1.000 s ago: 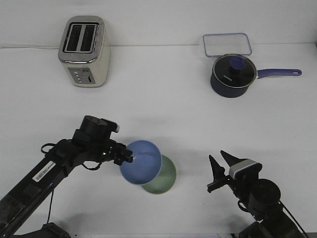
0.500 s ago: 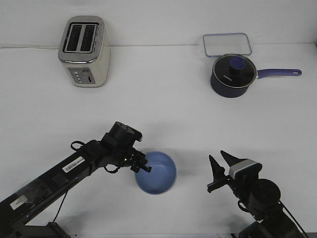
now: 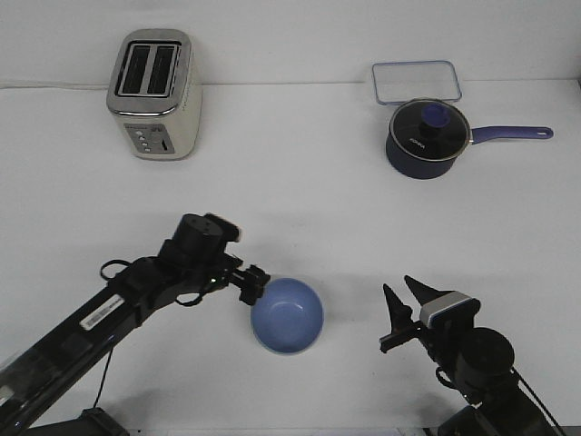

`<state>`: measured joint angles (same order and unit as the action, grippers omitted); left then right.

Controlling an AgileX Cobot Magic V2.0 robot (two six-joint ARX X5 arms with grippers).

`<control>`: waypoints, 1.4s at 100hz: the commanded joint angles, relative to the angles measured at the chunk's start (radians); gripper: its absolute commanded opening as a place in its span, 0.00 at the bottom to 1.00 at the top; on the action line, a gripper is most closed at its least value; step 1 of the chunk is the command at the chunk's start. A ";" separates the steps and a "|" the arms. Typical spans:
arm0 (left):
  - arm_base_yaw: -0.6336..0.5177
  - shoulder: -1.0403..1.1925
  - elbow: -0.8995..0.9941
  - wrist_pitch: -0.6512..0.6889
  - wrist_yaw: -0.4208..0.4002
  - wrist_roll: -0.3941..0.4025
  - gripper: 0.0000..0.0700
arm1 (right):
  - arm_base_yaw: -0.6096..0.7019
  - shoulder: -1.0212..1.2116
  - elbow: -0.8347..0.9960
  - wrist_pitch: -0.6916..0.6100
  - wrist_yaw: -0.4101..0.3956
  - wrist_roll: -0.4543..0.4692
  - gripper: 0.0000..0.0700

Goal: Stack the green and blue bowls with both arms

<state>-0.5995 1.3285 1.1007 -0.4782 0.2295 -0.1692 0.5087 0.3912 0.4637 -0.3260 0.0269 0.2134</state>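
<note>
One bowl shows from above: the blue bowl (image 3: pixel 287 315), upright on the white surface (image 3: pixel 300 200); green bowl not visible, likely hidden beneath it, cannot confirm. Left hand (image 3: pixel 253 284) just beside the bowl's rim, on its toaster side; fingers apart, holding nothing. Right hand (image 3: pixel 406 308) well apart from the bowl, on its other side, fingers spread, empty. Toaster (image 3: pixel 154 94), dark blue saucepan (image 3: pixel 428 137) and clear lidded container (image 3: pixel 416 82) stand far beyond the bowl.

toaster (image 3: pixel 152 94) far left | saucepan (image 3: pixel 427 138) far right, container (image 3: pixel 416 82) behind | bowl (image 3: pixel 287 315) near centre, between grippers
</note>
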 commanded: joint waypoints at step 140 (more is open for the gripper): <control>0.433 -1.043 -0.716 0.530 -0.286 0.116 0.02 | 0.005 -0.312 -0.039 -0.011 0.229 -0.027 0.00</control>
<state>-0.1658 0.2840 0.3717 0.0414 -0.0536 -0.0463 0.5087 0.0811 0.4225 -0.3527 0.2558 0.1890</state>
